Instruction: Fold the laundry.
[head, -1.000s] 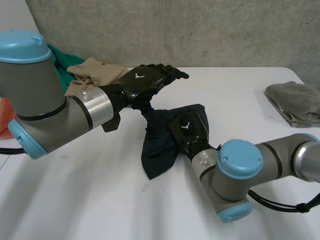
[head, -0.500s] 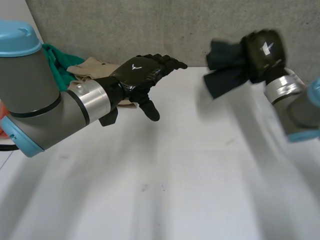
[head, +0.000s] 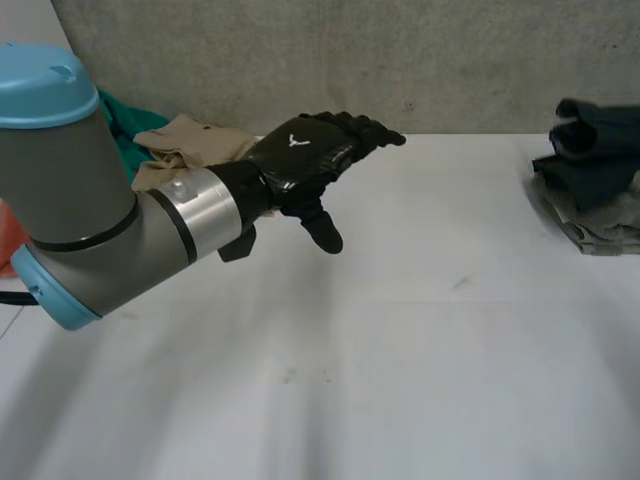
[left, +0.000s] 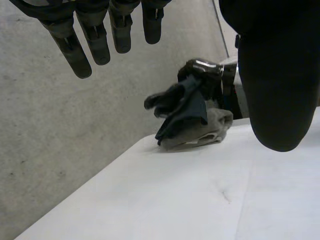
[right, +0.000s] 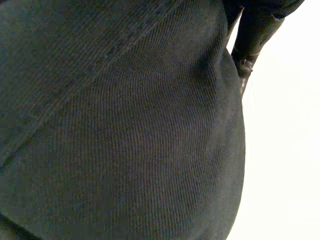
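My left hand hangs above the white table, fingers straight and spread, thumb well apart from them, with nothing held. Past the fingertips, at the table's far edge by the concrete wall, I see a grey cloth lying in a low heap. A dark blue cloth sits bunched on top of it, draping down one side. The right hand is at that dark cloth's upper end — I can't tell whether it grips.

Grey concrete wall behind white table.
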